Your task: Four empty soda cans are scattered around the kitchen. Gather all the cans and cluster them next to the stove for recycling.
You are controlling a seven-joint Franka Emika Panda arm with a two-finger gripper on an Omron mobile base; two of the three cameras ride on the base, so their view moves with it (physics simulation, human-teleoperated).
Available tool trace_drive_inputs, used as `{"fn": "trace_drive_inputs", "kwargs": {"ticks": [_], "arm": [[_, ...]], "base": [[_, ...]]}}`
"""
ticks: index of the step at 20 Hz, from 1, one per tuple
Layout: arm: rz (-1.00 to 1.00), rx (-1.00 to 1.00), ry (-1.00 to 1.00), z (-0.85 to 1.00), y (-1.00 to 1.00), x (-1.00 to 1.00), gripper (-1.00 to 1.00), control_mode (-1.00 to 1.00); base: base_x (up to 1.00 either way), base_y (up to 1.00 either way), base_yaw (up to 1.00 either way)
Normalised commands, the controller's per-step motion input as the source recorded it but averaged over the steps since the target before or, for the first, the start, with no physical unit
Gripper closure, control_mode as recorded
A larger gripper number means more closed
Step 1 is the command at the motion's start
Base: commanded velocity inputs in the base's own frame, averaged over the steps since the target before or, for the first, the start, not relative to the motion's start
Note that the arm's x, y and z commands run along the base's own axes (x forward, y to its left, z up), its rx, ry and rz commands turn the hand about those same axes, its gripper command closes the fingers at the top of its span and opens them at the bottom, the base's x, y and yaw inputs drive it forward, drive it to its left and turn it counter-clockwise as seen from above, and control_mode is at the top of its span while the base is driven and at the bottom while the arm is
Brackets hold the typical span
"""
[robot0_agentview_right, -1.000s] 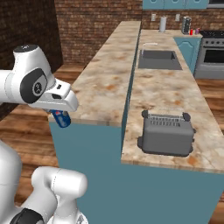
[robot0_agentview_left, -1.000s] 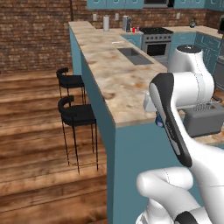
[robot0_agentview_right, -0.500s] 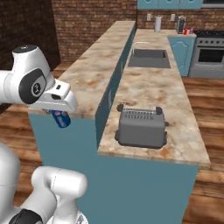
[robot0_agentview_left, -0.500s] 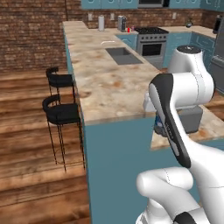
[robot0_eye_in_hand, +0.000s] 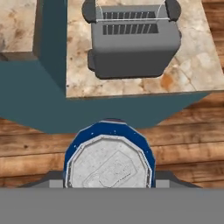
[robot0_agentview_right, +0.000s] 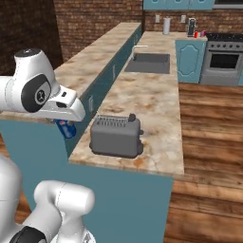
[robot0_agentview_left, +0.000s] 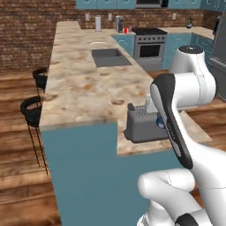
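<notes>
Your base has driven round the island end since the earlier frames; the whole scene shifts, toaster (robot0_agentview_right: 116, 135) now dead ahead. Gripper (robot0_eye_in_hand: 109, 181) hangs at 6 o'clock in the hand view, clamped on the blue soda can (robot0_eye_in_hand: 109, 164), its lid facing the camera. Stove (robot0_agentview_right: 223, 59) sits far off at 1 o'clock, one red can (robot0_agentview_right: 195, 34) just beside it. This can isn't delivered yet. Fingertips are mostly hidden; other cans unaccounted for.

Blue can (robot0_eye_in_hand: 109, 159): lower part hidden behind grey gripper body in hand view; toaster (robot0_agentview_left: 142, 125): right end hidden behind arm
</notes>
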Motion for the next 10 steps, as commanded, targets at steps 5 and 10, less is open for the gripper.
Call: {"fn": "trace_drive_inputs", "kwargs": {"ticks": [5, 10], "arm": [[0.00, 0.00, 0.00, 0.00, 0.00, 0.00, 1.00, 1.00], [0.00, 0.00, 0.00, 0.00, 0.00, 0.00, 1.00, 1.00]], "base": [[0.00, -0.81, 0.10], [0.00, -0.80, 0.10]]}}
